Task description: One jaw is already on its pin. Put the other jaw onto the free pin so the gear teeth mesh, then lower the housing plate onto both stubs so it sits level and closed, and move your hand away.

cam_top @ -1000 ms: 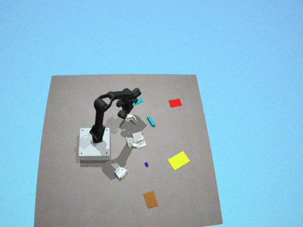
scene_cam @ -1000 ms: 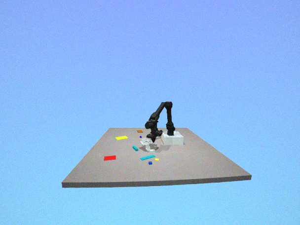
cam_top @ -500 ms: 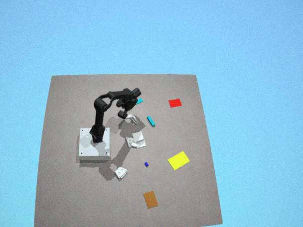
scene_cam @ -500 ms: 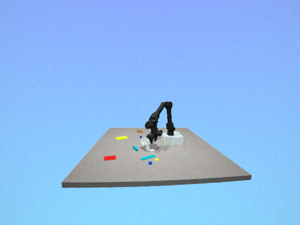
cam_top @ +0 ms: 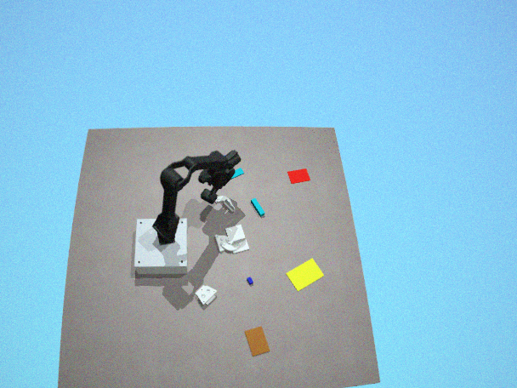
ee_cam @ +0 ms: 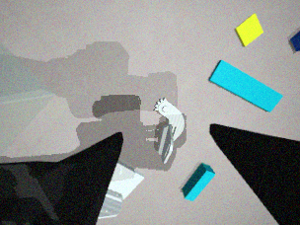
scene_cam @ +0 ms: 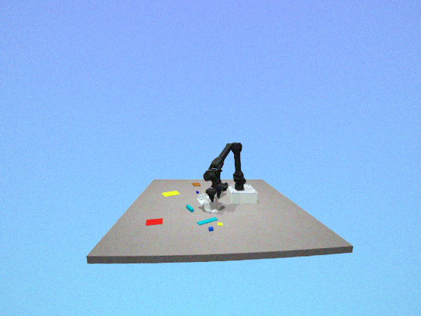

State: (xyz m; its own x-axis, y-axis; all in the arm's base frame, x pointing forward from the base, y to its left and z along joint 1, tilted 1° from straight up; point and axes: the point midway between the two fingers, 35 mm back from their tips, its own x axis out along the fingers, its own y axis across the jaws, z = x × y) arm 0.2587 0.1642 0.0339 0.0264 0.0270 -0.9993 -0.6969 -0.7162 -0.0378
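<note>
The loose white jaw [cam_top: 227, 205] [scene_cam: 212, 211] [ee_cam: 176, 120] lies on the table, with its toothed end at the upper left in the wrist view. The white base [cam_top: 243, 248] [ee_cam: 129, 180] stands nearby, with a curved white jaw [cam_top: 230, 248] on it; its pins are too small to make out clearly. The white housing plate [cam_top: 211, 293], with holes in it, lies apart from the base, toward the bottom of the top view. My gripper [scene_cam: 215, 198] [ee_cam: 165, 132] is open and empty above the loose jaw, its fingertips on either side of it in the wrist view.
A short cyan bar [cam_top: 258, 207] [scene_cam: 190, 208] [ee_cam: 198, 182] lies near the loose jaw. A longer cyan bar [scene_cam: 207, 221] [ee_cam: 246, 86] and a small yellow piece [scene_cam: 220, 224] [ee_cam: 250, 30] lie beyond. A blue piece [cam_top: 250, 281] lies between the housing plate and a yellow sheet [cam_top: 304, 274].
</note>
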